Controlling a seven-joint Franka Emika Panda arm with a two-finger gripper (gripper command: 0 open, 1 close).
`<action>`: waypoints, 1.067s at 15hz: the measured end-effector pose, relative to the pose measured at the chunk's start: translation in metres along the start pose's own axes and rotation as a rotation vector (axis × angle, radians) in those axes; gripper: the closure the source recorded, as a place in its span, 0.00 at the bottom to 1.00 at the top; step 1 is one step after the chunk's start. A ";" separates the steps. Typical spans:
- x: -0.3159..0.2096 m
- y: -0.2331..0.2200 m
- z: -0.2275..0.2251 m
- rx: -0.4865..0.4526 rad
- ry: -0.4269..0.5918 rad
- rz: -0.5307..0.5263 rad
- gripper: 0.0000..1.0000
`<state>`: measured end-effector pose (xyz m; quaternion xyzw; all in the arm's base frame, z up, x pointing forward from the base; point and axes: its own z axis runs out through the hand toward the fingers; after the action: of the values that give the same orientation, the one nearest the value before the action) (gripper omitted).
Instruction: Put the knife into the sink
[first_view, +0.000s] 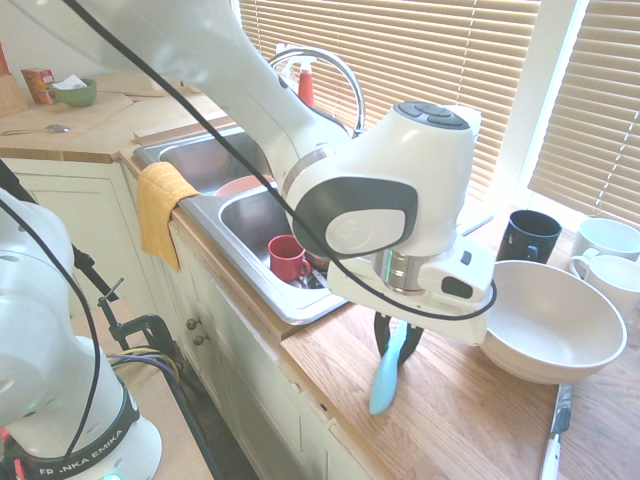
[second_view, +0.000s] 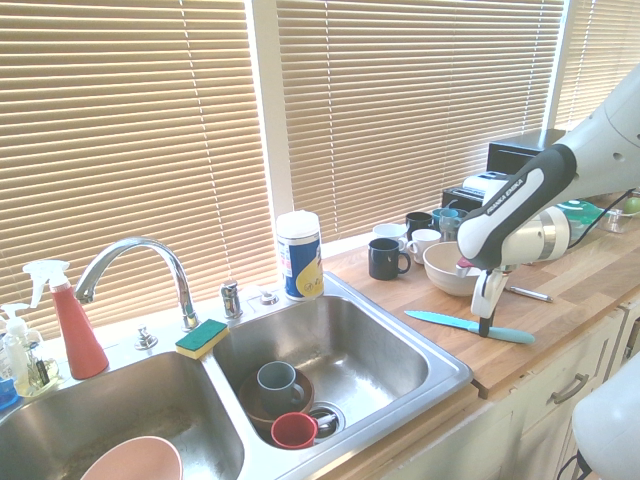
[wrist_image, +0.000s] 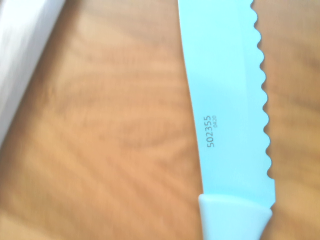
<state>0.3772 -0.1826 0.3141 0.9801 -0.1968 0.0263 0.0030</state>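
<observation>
The turquoise knife (first_view: 383, 382) lies along the wooden counter near its front edge, right of the sink (first_view: 245, 215). My gripper (first_view: 396, 340) stands upright over it, its dark fingers shut on the knife where blade meets handle. From the other side, the knife (second_view: 445, 321) points its blade toward the sink (second_view: 360, 350), and the gripper (second_view: 484, 328) pinches it near the handle end. I cannot tell whether it has left the wood. Up close, the wrist view shows the serrated blade (wrist_image: 225, 90) over the counter.
A large off-white bowl (first_view: 545, 320) sits just behind the gripper, with a dark mug (first_view: 528, 235) and white mugs beyond. A white-handled metal knife (first_view: 555, 430) lies to the right. The right basin holds a red cup (second_view: 293, 430) and a grey mug (second_view: 275, 383).
</observation>
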 end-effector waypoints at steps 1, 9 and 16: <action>0.008 -0.006 -0.002 0.004 -0.006 0.004 1.00; 0.061 -0.022 -0.101 0.053 0.063 0.064 1.00; 0.045 -0.135 -0.135 0.027 0.194 0.296 1.00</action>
<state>0.4637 -0.0733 0.4517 0.9332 -0.3374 0.1234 0.0046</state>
